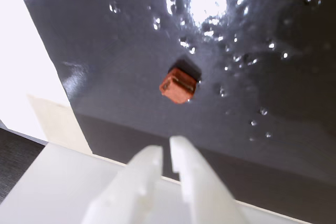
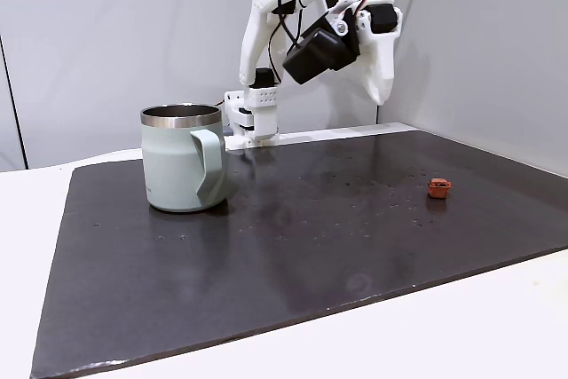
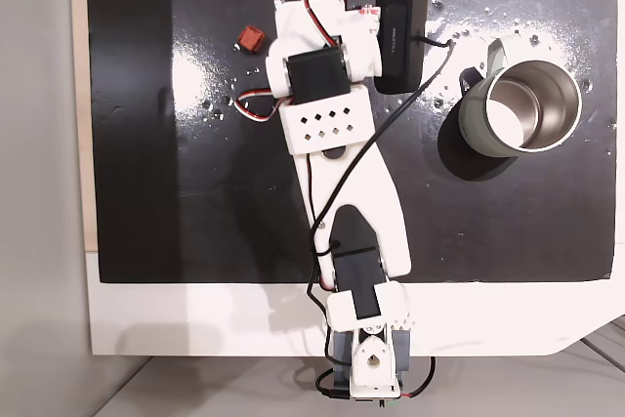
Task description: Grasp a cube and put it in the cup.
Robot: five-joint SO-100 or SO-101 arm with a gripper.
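Here, in the wrist view, the tool [image 1: 166, 153] hangs nearly closed and empty above the cube [image 1: 178, 85], apparently lining up; a fixed view shows the cube [image 2: 438, 187] on the dark worktop [image 2: 293, 246], well apart from the cup [image 2: 184, 159].

Upper left of a fixed view: cube [image 3: 251, 39] on the mat [image 3: 137, 144]; cup [image 3: 518, 109] upper right; my arm [image 3: 337, 144] between.

You will find hardly any readable text here. No labels, brands or numbers on the cube, but small print on the arm's black box.
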